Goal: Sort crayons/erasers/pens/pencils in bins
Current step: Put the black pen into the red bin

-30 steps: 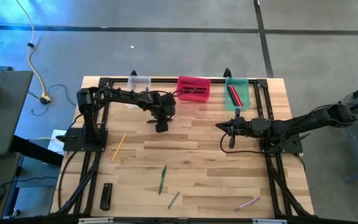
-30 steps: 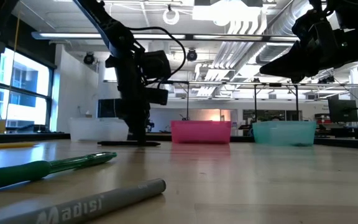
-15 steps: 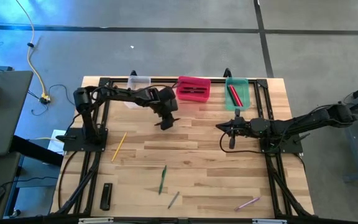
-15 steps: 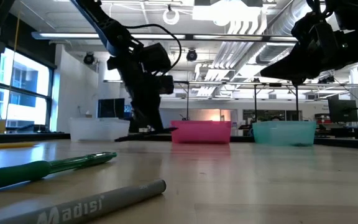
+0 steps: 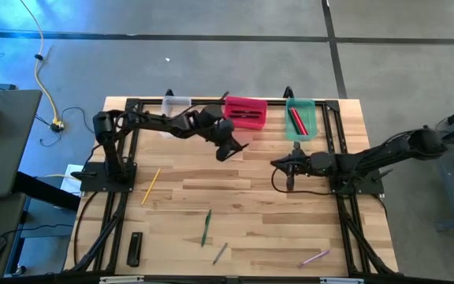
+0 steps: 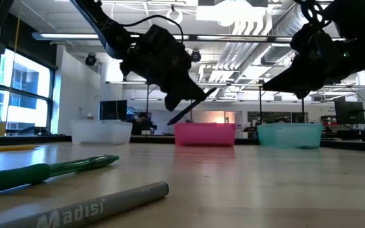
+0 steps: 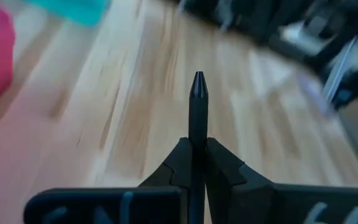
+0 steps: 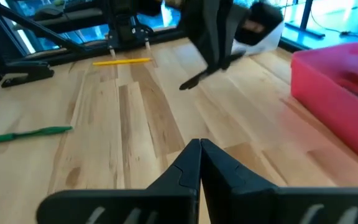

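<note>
My left gripper [image 5: 229, 149] hangs above the table just in front of the pink-red bin [image 5: 246, 113], shut on a thin black stick [image 6: 192, 107]. The clear bin [image 5: 176, 105] and the green bin [image 5: 301, 117], with red sticks in it, stand beside the pink-red one along the far edge. A yellow stick [image 5: 150, 186], a green pen [image 5: 206, 227], a grey pen [image 5: 220, 253] and a pink stick [image 5: 314, 257] lie flat on the table. My right gripper [image 5: 292, 170] waits shut and empty at the right, above the table. My left gripper pinches the black stick's shaft [image 7: 197, 121] between its two fingers [image 7: 225, 165], coming at it slanting down from the table's left. The pointed end [image 7: 198, 81] reaches out past the fingertips. The stick is lifted clear of the table and slants, one end lower [image 6: 172, 121].
A wider flat black bar [image 5: 135, 248] lies near the front left corner. Black frame rails run along the table's left, right and far edges. Bare wood lies between the two grippers and the loose sticks near the front.
My left gripper has risen and gone toward the table's right, toward the pink-red bin, tipping from pointing down to a shallower slant. The black stick lay flat on the table under it, then rose at one end, and now hangs clear of the table.
</note>
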`<state>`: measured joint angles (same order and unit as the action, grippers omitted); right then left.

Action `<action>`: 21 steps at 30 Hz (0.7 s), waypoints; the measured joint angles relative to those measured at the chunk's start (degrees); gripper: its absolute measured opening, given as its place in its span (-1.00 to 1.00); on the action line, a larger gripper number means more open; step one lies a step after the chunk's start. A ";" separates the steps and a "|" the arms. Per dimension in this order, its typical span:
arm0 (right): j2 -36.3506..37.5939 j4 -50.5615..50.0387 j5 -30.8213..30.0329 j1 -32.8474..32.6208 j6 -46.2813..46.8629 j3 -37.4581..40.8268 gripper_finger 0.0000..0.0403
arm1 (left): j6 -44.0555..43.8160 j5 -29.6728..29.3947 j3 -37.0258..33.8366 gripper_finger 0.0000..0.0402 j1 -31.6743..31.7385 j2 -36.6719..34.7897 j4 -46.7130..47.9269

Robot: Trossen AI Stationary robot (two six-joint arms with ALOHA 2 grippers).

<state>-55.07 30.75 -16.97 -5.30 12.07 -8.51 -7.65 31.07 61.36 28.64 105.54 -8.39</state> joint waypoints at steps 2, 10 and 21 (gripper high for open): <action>-2.71 2.06 -0.23 0.00 0.67 0.00 -1.00 | -3.11 -0.26 -1.87 -0.98 -0.27 0.00 -7.28; -14.43 14.69 -1.07 1.56 4.18 0.00 -0.72 | -14.31 -6.40 -11.68 -0.98 -2.46 -0.02 -38.11; -27.86 38.91 6.42 4.53 7.48 -3.79 -0.16 | -21.97 -16.76 -17.59 -0.98 -7.98 -0.07 -61.54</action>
<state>-82.93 69.66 -10.55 -0.77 19.55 -12.30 -29.62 14.31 43.77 20.66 105.47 -69.93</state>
